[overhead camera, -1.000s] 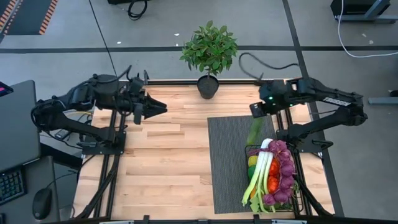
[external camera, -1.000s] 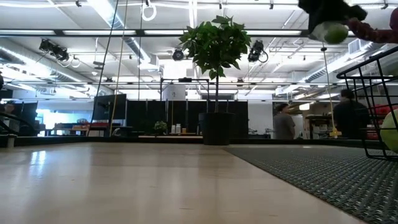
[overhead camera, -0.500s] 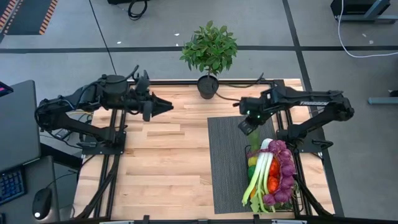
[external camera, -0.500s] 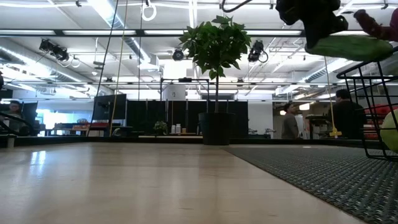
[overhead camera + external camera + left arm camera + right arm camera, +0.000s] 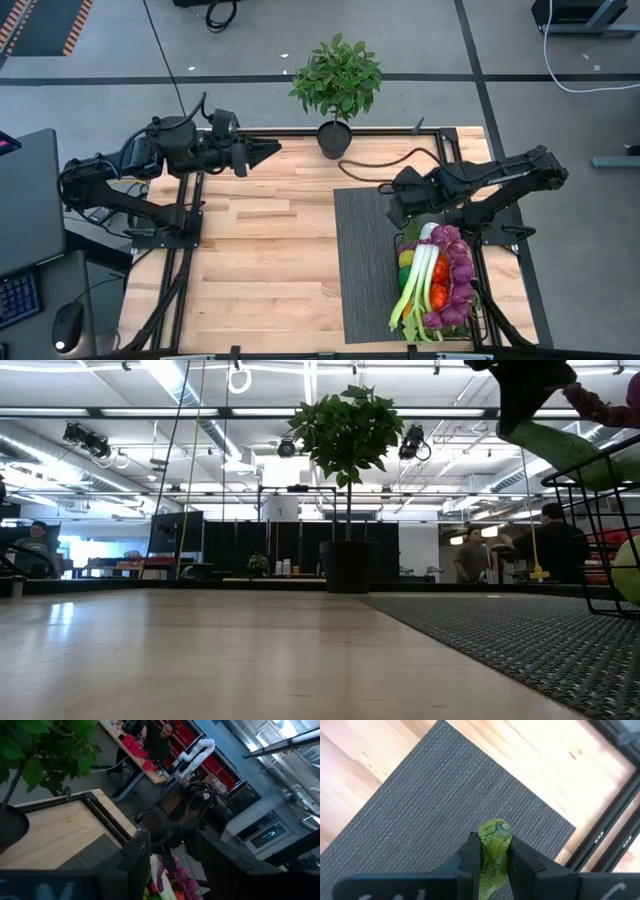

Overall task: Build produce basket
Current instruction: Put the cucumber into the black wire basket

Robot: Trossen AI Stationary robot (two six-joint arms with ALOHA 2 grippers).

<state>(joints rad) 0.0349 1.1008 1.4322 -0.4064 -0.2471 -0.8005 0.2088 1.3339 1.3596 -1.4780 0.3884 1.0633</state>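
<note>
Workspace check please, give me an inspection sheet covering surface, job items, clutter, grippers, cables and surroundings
Surface: wooden table with grey ribbed mat.
Job's things: basket on the mat, holding leek, purple onions and other produce.
Clutter: potted plant at the far edge.
Grippers: right gripper shut on a cucumber beside the basket's far end; left gripper raised, open, empty.
Cables: black cable behind the right arm.
Surroundings: people beyond the table.

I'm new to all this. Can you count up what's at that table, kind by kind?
robot arms: 2, ending in the left gripper and the right gripper
potted plant: 1
grey mat: 1
wire basket filled with produce: 1
green vegetable held in the right gripper: 1
Total: 6
</note>
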